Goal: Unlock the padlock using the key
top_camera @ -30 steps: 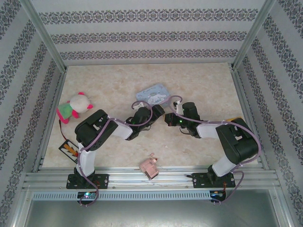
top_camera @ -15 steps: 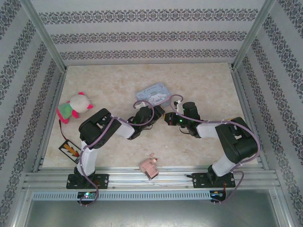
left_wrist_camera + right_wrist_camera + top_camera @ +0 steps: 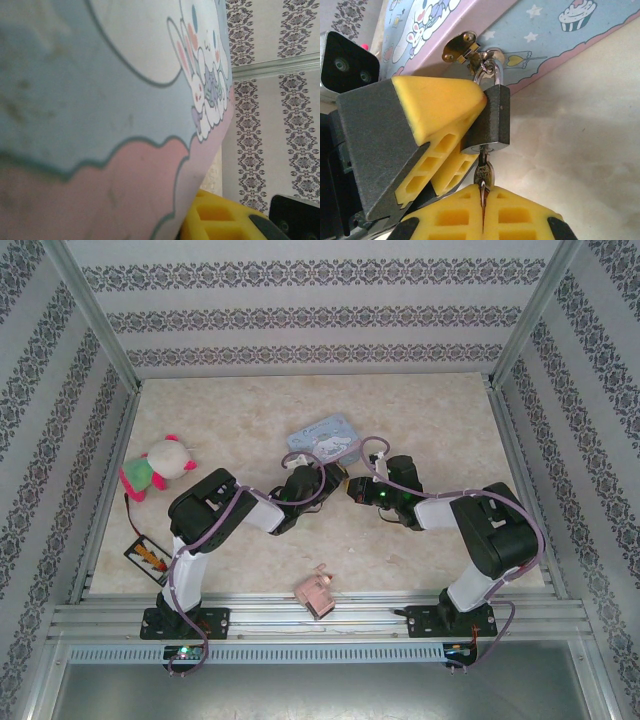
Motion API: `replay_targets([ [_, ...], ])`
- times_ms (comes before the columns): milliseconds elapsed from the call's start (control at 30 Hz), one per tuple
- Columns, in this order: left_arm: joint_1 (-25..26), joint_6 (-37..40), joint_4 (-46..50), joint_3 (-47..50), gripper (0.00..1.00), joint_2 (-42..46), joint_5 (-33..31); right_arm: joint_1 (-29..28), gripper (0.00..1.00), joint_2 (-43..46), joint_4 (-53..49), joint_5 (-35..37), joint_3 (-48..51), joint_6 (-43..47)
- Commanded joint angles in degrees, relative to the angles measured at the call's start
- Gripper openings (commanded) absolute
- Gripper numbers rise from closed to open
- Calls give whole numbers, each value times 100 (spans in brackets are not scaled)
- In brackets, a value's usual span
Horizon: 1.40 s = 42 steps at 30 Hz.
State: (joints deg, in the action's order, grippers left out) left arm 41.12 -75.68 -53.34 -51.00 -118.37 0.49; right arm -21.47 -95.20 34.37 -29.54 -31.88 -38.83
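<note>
**A:** Left gripper (image 3: 477, 131)?
**B:** Clamped on the padlock (image 3: 492, 120), which hangs from the blue tin's (image 3: 560, 47) hasp (image 3: 460, 47), near the middle of the table (image 3: 430, 420).
**A:** And the right gripper (image 3: 482, 199)?
**B:** Pinched together on the key (image 3: 483, 175), seated in the padlock's underside.

My right gripper (image 3: 481, 196) and left gripper (image 3: 476, 127) wear yellow pads on dark grey mounts. The padlock (image 3: 492, 117) is charcoal with a silvery shackle; the key (image 3: 483, 175) is silvery. The tin (image 3: 545, 30) is pale blue and pink with white cartoon rabbits, stars and a cupcake. The table (image 3: 430, 410) is marbled beige, and the walls (image 3: 300, 315) are pale with dark floral stripes.
</note>
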Motion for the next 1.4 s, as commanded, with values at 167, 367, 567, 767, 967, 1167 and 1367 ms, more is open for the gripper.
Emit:
replay_targets([
  [167,-8,-61,-626,175,15,-84,540,106,0,-60,712,-188,-91,-297],
  [367,-23,-36,-906,498,0,136,956,135,0,35,1093,-272,150,-645],
  [567,-34,-5,-935,866,0,471,1434,135,0,96,1624,-306,465,-1263],
  [767,-8,1,-340,994,0,800,1751,-29,0,275,1761,-101,656,-1434],
  [967,16,27,-278,1017,0,881,1836,-197,0,252,1862,175,691,-1479],
  [1167,86,-4,-335,904,0,656,1893,-232,0,190,2134,432,610,-1778],
  [1367,106,-148,-539,886,0,420,1909,-470,0,151,2201,903,516,-2073],
])
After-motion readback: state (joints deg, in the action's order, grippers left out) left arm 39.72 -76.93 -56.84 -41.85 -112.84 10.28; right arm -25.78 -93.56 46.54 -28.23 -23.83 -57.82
